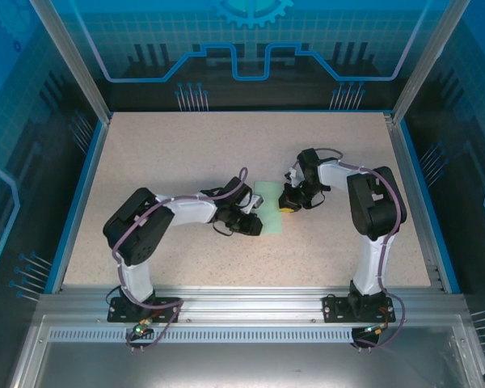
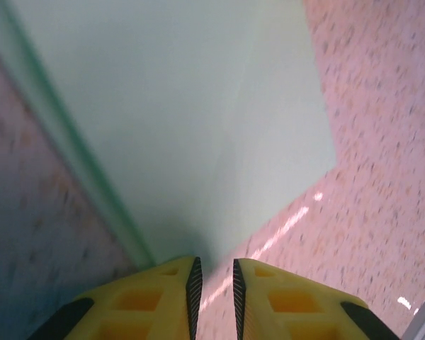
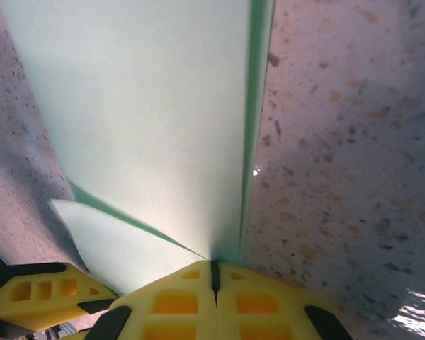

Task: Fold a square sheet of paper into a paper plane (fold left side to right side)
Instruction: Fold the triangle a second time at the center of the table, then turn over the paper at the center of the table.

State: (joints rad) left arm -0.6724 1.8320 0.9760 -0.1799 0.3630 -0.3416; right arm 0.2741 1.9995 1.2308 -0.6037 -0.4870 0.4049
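The square sheet of paper (image 1: 270, 215) lies between the two grippers, just ahead of each. It looks doubled over once along a long crease, so the nose and wing folds seem left to do. The right gripper (image 3: 213, 273) is pinched tight on the corner where the layers meet, while the left gripper (image 2: 213, 275) has its jaws narrowly parted at the sheet's edge, visibly gripping nothing.

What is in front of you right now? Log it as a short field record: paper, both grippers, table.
paper: square sheet of paper, pale mint green, partly folded, lying between the two grippers
left: left gripper slightly open, fingertips at the sheet's edge
right: right gripper shut, apparently pinching the sheet's raised upper layer
surface: table, speckled beige
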